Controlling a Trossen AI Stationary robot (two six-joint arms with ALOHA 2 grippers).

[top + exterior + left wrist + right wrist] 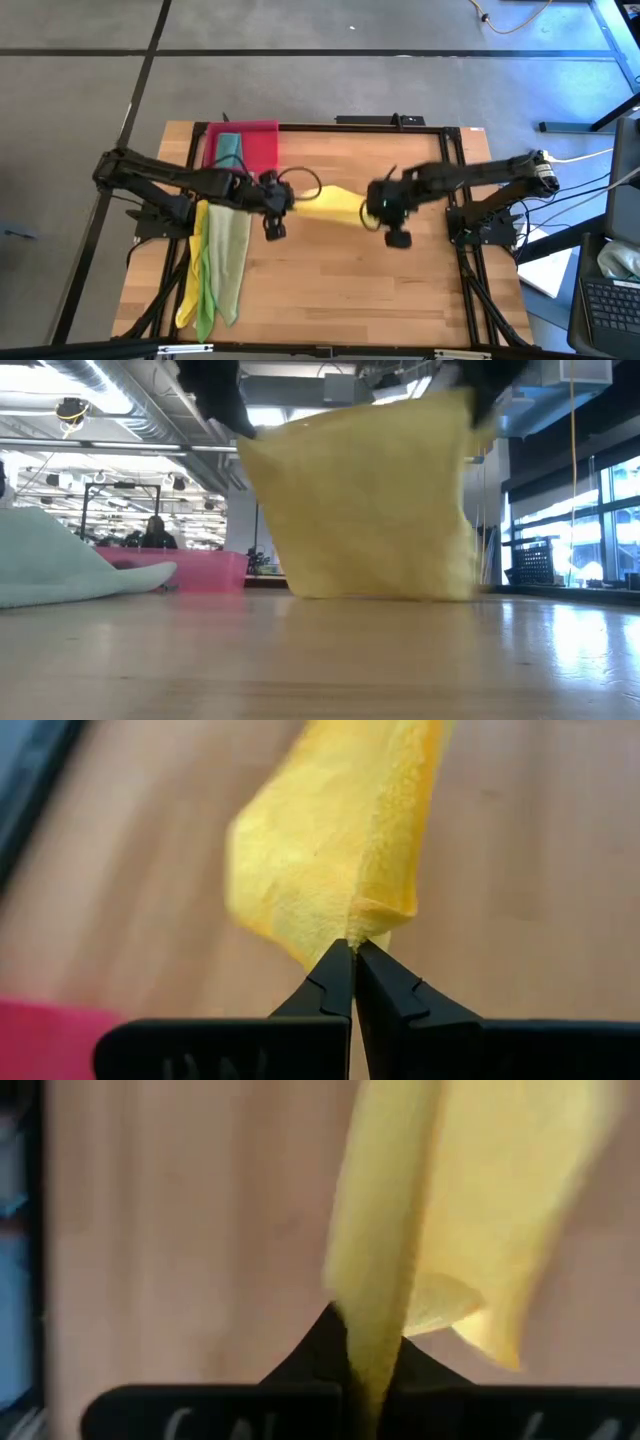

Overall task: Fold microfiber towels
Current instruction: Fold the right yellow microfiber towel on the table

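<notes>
A yellow towel [330,205] hangs spread between my two grippers over the middle of the table. In the low view the yellow towel [365,500] is a broad sheet whose lower edge [380,596] reaches down to the table top. My left gripper [292,203] is shut on its left upper corner, and my right gripper [368,208] is shut on its right upper end. On the table's left lie a teal towel [228,150], another yellow one [190,275], a bright green one [206,295] and a pale olive one [232,260], overlapping in a row. My left gripper pinches a corner [352,932] of the yellow towel between its two fingertips, coming slanting down from the table's left. The cloth hangs away below the fingers. My right gripper pinches an upper edge [372,1342] of the towel between its fingers, pointing steeply down from the right. The cloth hangs below it, folded along that edge.
A pink-red tray [262,140] stands at the far left, with the teal towel's far end inside it. Bare wood lies in front of and to the right of the hanging towel. Black frame rails [462,200] run along the table's sides.
</notes>
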